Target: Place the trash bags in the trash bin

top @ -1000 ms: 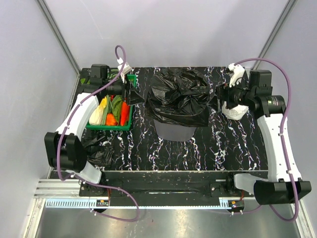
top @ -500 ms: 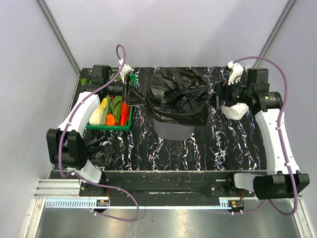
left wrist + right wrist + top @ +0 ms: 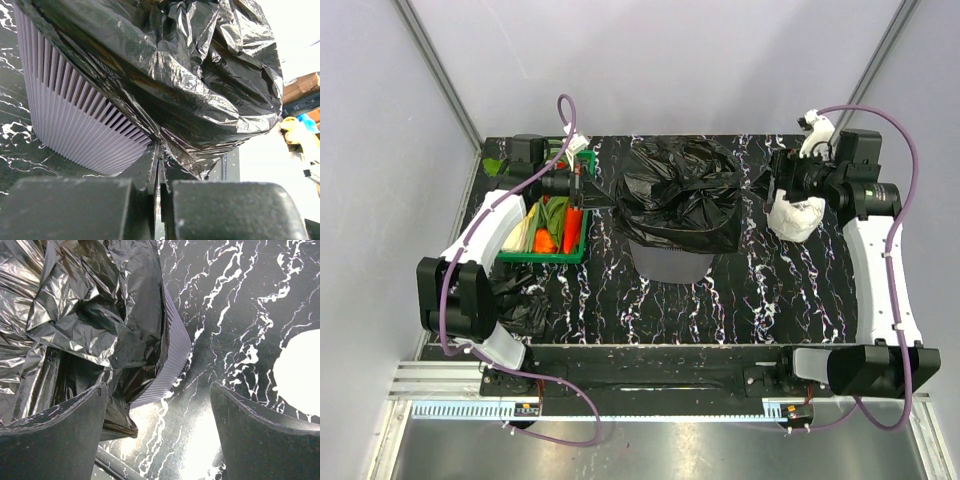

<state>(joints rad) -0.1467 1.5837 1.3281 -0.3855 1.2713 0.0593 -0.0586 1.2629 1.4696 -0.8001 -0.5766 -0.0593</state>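
Trash bin, grey mesh: stands upright at the middle of the black marbled table and tapers toward its base.

Large trash bag, glossy black film: lies crumpled over the bin's mouth, hides the rim from above, drapes partway down the near side and bulges above the opening.

Left gripper: reaches in from the left beside the bin and is pinched closed on a thin fold at the bag's left edge. In the left wrist view, fingers pressed together with a sliver of film between them, wrinkled bag above, ribbed bin wall to the left under the draped film.

Right gripper: hovers just right of the bag, apart from it, spread wide and grasping nothing. In the right wrist view, fingers far apart at the bottom corners, bag and a strip of bin wall at upper left, bare table beyond.

White roll: rests on the table right of the bin, just beside the right gripper.

Second trash bag: sits bunched on the table near the front-left corner, close by the left arm's lower link and well apart from the bin.

Green crate of vegetables: sits left of the bin, partly under the left arm.
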